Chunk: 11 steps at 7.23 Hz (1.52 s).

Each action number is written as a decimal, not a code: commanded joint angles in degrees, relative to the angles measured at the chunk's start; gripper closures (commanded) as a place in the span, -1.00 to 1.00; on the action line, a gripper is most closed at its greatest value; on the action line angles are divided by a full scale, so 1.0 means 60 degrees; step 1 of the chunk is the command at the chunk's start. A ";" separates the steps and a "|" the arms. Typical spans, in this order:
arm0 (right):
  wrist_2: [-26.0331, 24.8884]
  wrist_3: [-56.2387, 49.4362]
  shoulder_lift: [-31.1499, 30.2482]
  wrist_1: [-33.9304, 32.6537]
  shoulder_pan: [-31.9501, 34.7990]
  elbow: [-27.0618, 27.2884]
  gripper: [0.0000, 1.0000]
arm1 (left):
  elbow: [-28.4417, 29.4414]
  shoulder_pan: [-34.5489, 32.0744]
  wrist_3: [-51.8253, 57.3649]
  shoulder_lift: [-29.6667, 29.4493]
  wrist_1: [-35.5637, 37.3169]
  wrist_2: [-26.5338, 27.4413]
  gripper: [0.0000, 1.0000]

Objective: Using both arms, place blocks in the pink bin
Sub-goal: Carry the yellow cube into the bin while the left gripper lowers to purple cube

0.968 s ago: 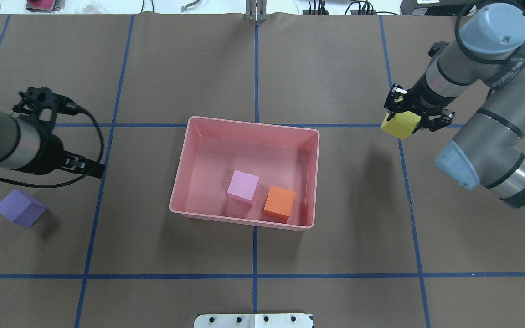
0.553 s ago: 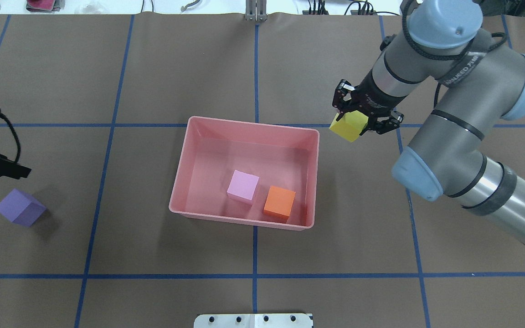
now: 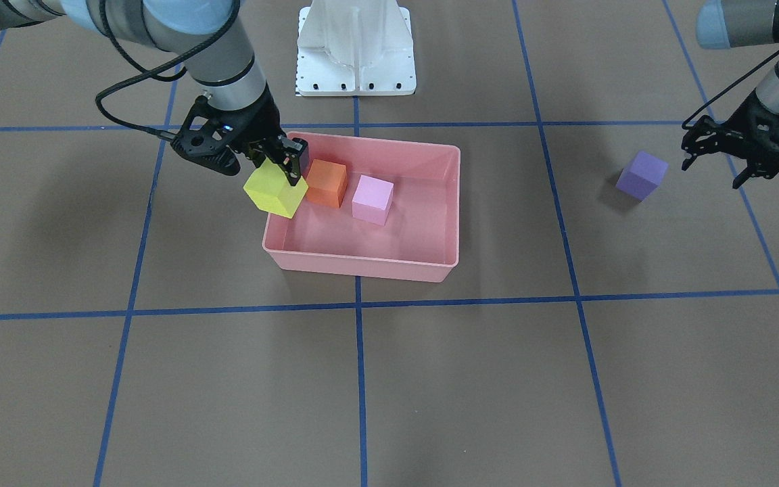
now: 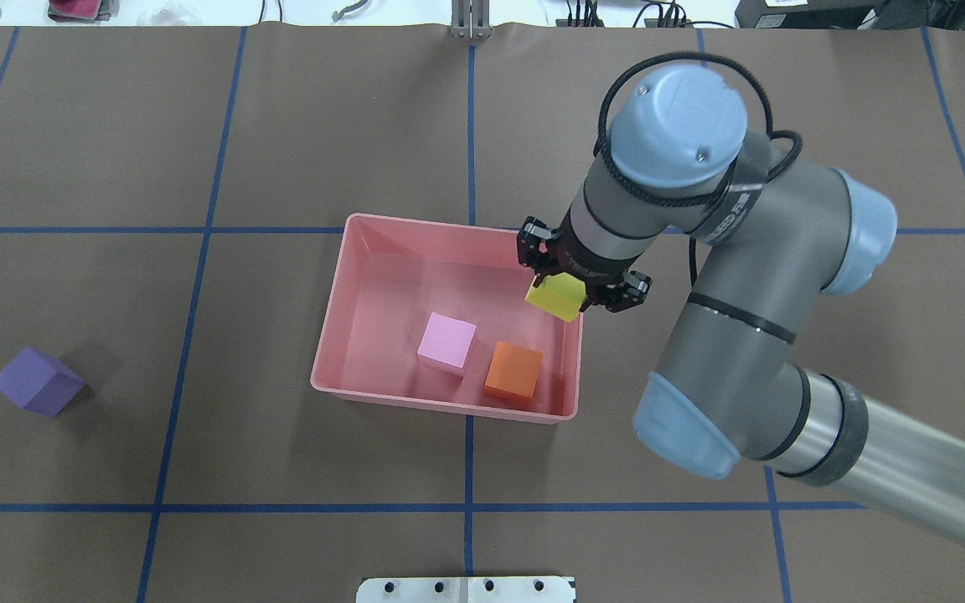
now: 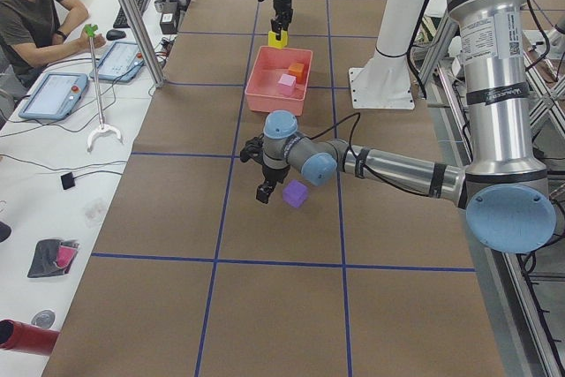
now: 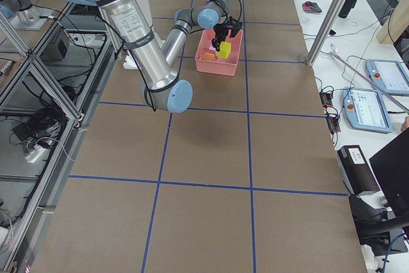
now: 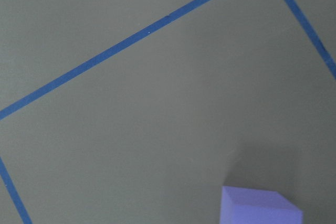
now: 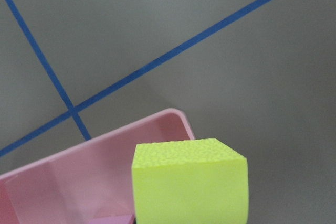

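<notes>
The right claw (image 4: 579,289) is swinging in from the right side of the desk (image 4: 281,126), clamped on the yellow block (image 4: 555,297), which is now hanging over the right wall of the pink bin (image 4: 382,318). The cube is looking light and matte, so gripping opposite flat faces is suiting it. Open floor is lying behind the pink block (image 4: 446,342) and orange block (image 4: 514,373). The left claw (image 3: 717,159), jaws apart, is hovering near the purple block (image 3: 641,175).

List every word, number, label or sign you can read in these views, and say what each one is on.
Nothing reads clearly enough to quote.
Black strap on the right arm: white lettering, too blurred to read.
White label on the left arm: too small to read.
Second white label, on the right arm: too small to read.
Pink bin and blocks: no print visible.
</notes>
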 commanded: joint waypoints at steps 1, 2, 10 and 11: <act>-0.0570 0.0076 0.0182 -0.0031 -0.0644 -0.0245 1.00 | 0.0235 0.0070 -0.1104 -0.0055 -0.0646 -0.0128 -0.89; -0.0570 0.0076 0.0328 -0.0031 -0.0674 -0.0464 1.00 | 0.0088 0.0085 -0.1316 -0.0056 -0.0661 -0.0797 -0.90; -0.0658 -0.0026 0.0373 0.0043 -0.0880 -0.0789 -1.00 | 0.0145 0.2210 -0.3310 -0.0159 -0.0836 0.0412 -0.92; -0.0615 -0.0055 0.0359 0.0043 -0.0807 -0.0644 -1.00 | 0.0174 0.2239 -0.3267 -0.0144 -0.0822 0.0673 -0.92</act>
